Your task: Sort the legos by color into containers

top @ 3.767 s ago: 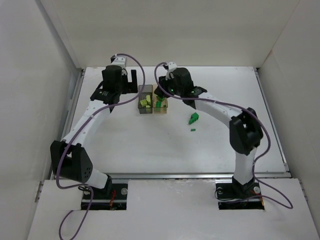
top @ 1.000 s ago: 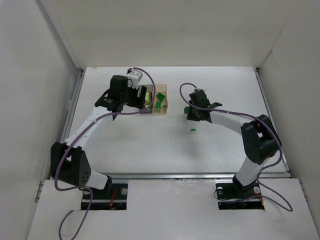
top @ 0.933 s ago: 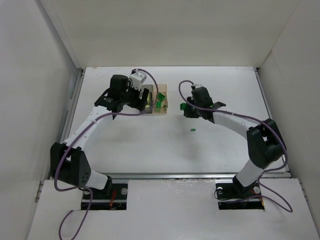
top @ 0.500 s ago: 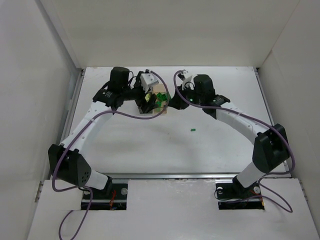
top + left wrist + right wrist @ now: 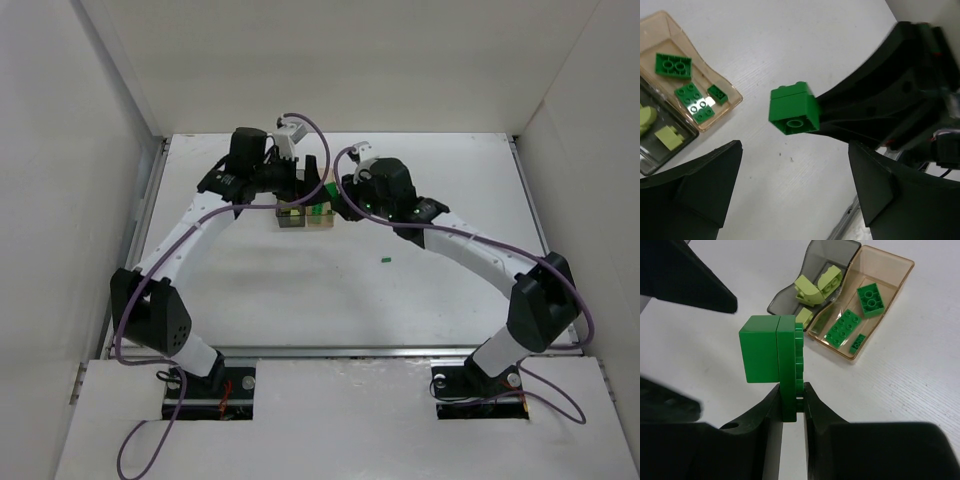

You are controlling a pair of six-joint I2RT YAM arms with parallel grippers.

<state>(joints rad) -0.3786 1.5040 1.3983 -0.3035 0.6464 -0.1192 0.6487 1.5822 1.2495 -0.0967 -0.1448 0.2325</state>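
Two arms, top view: your left gripper [image 5: 303,183] and right gripper [image 5: 338,196] are crowded together over the amber-tan box [image 5: 322,221]. From up here you cannot tell how either set of fingers stands.
Containers, top view: the smoky grey box [image 5: 289,221] sits touching the amber-tan box on its left side, and both rest on the table [image 5: 430,300].
Stray piece, top view: one tiny green brick [image 5: 385,261] lies alone, well apart from the amber-tan box, off to its right and nearer the arm bases.
Left fingers, left wrist view: spread wide apart, one dark finger at each lower corner, with only table showing in the gap.
Held piece, left wrist view: there's your green block [image 5: 792,111], two layers stacked, up in the air to the right of the amber-tan box. It is pinched at the tip of the right gripper, which reaches in from the right edge.
Amber-tan box, left wrist view: several flat green legos [image 5: 673,66] lie inside it.
Grey box, left wrist view: pale yellow legos [image 5: 667,136] lie inside, right against the amber-tan box's wall.
Right fingers, right wrist view: clamped tight on the green block, gripping the lower edge of one layer.
Block position, right wrist view: beside the amber-tan box, on its grey-box side, not inside it.
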